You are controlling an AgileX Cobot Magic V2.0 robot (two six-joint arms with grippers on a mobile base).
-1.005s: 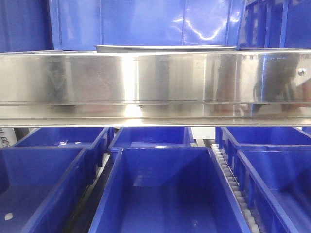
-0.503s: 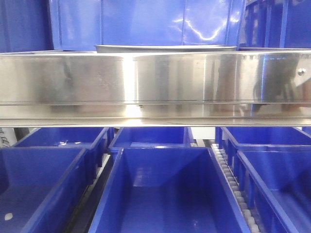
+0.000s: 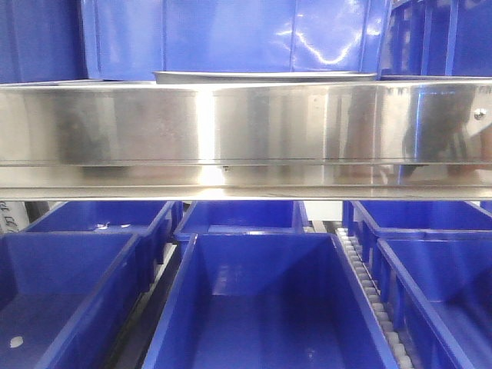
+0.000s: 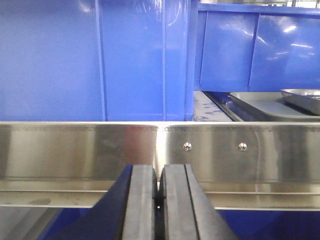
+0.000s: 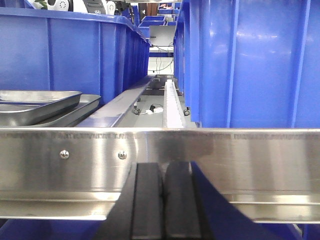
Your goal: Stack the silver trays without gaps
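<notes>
Because both arms sit low in front of the brushed-steel shelf rail (image 3: pixel 246 131), neither is near its work yet. The left gripper (image 4: pixel 159 200) has its black pads pressed together with nothing between them, and the right gripper (image 5: pixel 162 200) is likewise closed and empty. The silver trays (image 5: pixel 35 107) lie on the shelf behind the rail, between tall blue bins (image 5: pixel 245 60). From the right wrist view one tray rests inside another, the upper one looking tilted and not fully seated; the left wrist view shows the same pair (image 4: pixel 280 102) off to its right. From the front only a thin tray rim (image 3: pixel 265 76) shows above the rail.

The trays are probably light, rigid sheet steel, slick and prone to sliding or clattering against each other. The flared rolled rim looks like the sensible place to pinch, ideally at the middle of a side so the tray stays level. A corner grip would likely let it swing.
</notes>
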